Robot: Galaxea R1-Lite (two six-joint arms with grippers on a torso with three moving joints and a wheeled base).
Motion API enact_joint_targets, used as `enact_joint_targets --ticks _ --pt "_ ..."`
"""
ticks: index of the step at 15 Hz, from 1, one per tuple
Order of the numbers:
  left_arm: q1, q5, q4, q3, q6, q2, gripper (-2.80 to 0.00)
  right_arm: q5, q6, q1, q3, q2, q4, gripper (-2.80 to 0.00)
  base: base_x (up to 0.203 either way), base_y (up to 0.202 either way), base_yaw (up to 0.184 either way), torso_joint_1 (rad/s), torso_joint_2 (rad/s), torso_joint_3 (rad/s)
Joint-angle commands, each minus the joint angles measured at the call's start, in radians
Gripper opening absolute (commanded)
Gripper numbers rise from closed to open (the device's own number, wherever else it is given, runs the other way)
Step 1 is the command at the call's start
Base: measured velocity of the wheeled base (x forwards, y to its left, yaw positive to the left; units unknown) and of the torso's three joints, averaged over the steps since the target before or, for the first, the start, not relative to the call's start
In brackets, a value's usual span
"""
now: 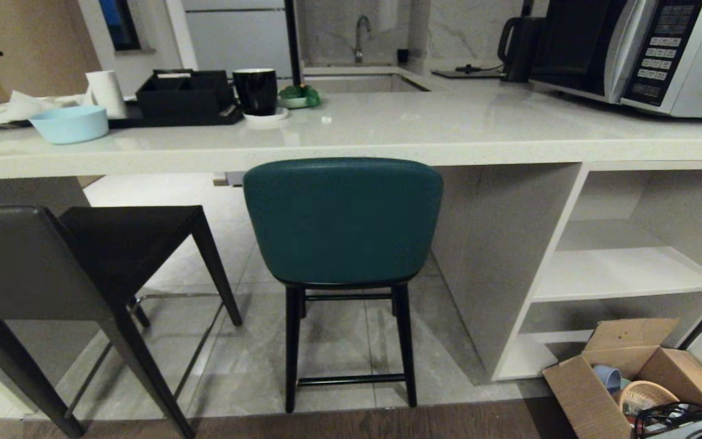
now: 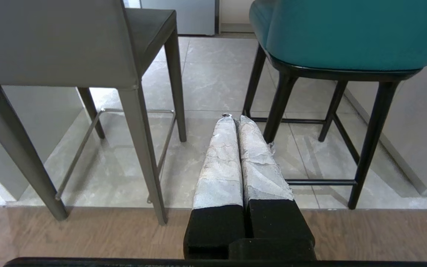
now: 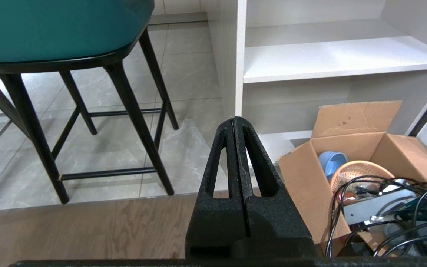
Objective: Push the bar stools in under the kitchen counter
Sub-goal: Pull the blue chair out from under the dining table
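Two bar stools stand at the kitchen counter [image 1: 351, 143], neither pushed in yet. Far left: dark grey stool [image 1: 52, 268], low rectangular back toward the robot, seat angled, rear legs out on the wood floor strip, so it sits well clear of the counter edge and skewed. Probably left pulled out after use. Left gripper [image 2: 234, 120], seen only in its wrist view, hangs low between the two stools, taped fingers [image 2: 219, 163] pressed together, holding nothing, touching nothing. Looks parked, not yet working.

Centre: teal stool [image 1: 343, 222], curved back facing the robot, top of the back just under the counter lip, slim black legs on the tiles. Squarer to the counter than the grey one, but its seat looks not yet tucked under. Right gripper [image 3: 234, 120] low too, black fingers closed on each other, empty, aimed past the teal stool's legs at the counter's slab side panel [image 1: 497, 256].

Right: open white shelves [image 1: 625, 274], cardboard box [image 1: 625, 372] on the floor with a blue cup, basket and cables inside it.

Surface: glossy cream stone top carrying blue bowl [image 1: 69, 124], black tray [image 1: 185, 97], black mug [image 1: 255, 91], microwave [image 1: 637, 52]; sink behind. Floor is grey tile under the counter, wood nearer the robot. Task at its start, by my read.
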Motion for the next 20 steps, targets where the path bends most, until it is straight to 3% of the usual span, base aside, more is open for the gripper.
enact_joint_targets --ticks 1,10,20 --pt "0.000 0.001 0.000 0.018 -0.001 0.000 -2.80 0.000 0.000 0.000 0.000 0.000 0.000 -2.80 0.000 0.000 0.000 0.000 0.00 0.000" --pt "0.000 0.000 0.000 0.018 -0.001 0.000 -2.80 -0.002 0.003 0.000 0.000 0.002 0.000 -2.80 0.007 0.000 0.000 -0.001 0.00 0.001" --pt "0.000 0.000 0.000 0.018 -0.001 0.000 -2.80 -0.002 0.003 0.000 0.000 0.001 0.000 -2.80 0.188 0.000 0.002 0.004 0.00 0.003"
